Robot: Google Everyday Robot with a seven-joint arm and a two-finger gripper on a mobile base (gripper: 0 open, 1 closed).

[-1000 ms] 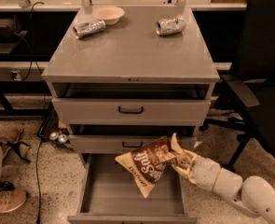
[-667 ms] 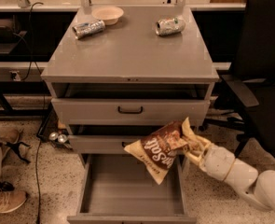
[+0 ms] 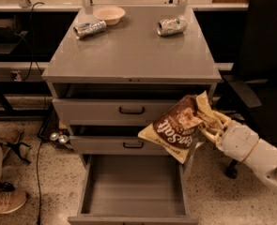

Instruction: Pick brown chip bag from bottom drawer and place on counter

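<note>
The brown chip bag (image 3: 178,126) hangs in the air in front of the two upper drawers, right of centre, tilted with its lettering facing me. My gripper (image 3: 210,124) comes in from the lower right and is shut on the bag's right end. The bottom drawer (image 3: 133,191) is pulled out below it and shows only a bare grey floor. The counter (image 3: 131,48), the flat grey top of the cabinet, lies above and behind the bag.
Two crushed silver cans (image 3: 90,29) (image 3: 171,26) and a small tan bowl (image 3: 109,15) sit at the back of the counter. A black office chair (image 3: 262,55) stands at the right. A shoe (image 3: 6,201) and cables lie on the floor at the left.
My gripper has lifted the bag up and to the right, from just above the open bottom drawer to the level of the upper drawers.
</note>
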